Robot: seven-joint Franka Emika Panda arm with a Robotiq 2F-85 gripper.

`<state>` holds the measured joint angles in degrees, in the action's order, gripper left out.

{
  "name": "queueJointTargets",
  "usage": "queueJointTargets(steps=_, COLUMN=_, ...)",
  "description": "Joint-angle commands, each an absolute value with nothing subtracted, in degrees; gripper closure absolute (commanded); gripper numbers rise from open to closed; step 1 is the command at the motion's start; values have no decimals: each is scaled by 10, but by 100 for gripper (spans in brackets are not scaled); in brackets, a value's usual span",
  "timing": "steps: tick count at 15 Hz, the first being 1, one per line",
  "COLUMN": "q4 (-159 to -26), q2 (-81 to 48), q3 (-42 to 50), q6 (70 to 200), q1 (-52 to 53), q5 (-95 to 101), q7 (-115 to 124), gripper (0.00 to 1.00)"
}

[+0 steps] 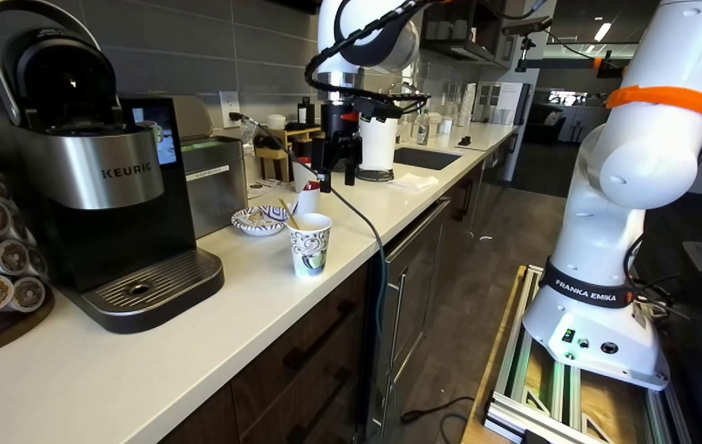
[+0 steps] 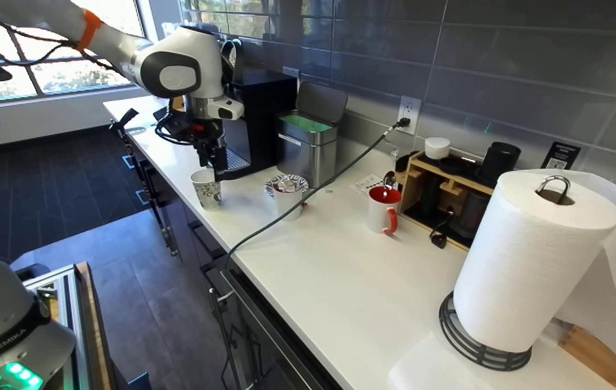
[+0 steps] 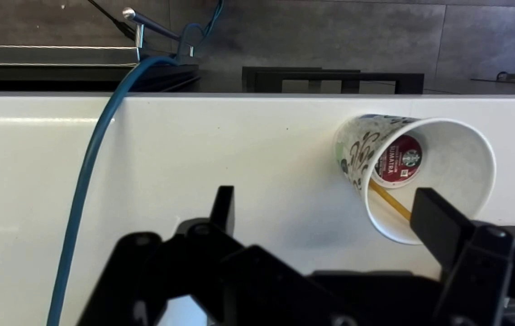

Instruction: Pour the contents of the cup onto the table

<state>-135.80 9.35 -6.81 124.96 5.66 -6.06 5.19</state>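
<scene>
In the wrist view the pincer [image 3: 325,199] stands wide apart, empty; one finger [image 3: 438,226] overlaps the cup [image 3: 441,167] — a straight descent could hit the rim and tip it. In an exterior view the cup [image 1: 310,253] stands lower, near the front edge of the table [image 1: 246,308]. In an exterior view the coffee machine [image 2: 270,116] limits room behind the pincer — the opposite side looks freer.
</scene>
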Motion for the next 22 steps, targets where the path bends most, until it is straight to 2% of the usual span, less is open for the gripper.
queueJointTargets(steps=1, q4=-1357, q2=94, q3=-66, q6=1249, q1=58, q5=-60, q7=52, gripper=0)
queueJointTargets(steps=11, q4=-1337, q2=32, q3=-79, q6=1269, q1=68, q5=-57, q7=79, gripper=0)
queueJointTargets(steps=12, q4=-1337, q2=28, q3=-81, q6=1274, q1=70, q5=-58, q7=82, gripper=3)
queueJointTargets(steps=13, q4=-1334, q2=22, q3=-83, q6=1280, q1=73, q5=-59, q7=86, gripper=16)
queueJointTargets(steps=14, q4=-1331, q2=16, q3=-85, q6=1283, q1=75, q5=-57, q7=88, gripper=18)
queueJointTargets(steps=15, q4=-1326, q2=6, q3=-86, q6=1286, q1=76, q5=-57, q7=90, gripper=25)
queueJointTargets(steps=19, q4=-1309, q2=-21, q3=-89, q6=1290, q1=80, q5=-46, q7=107, gripper=63)
queueJointTargets(steps=22, q4=-1299, q2=-34, q3=-87, q6=1284, q1=81, q5=-38, q7=120, gripper=85)
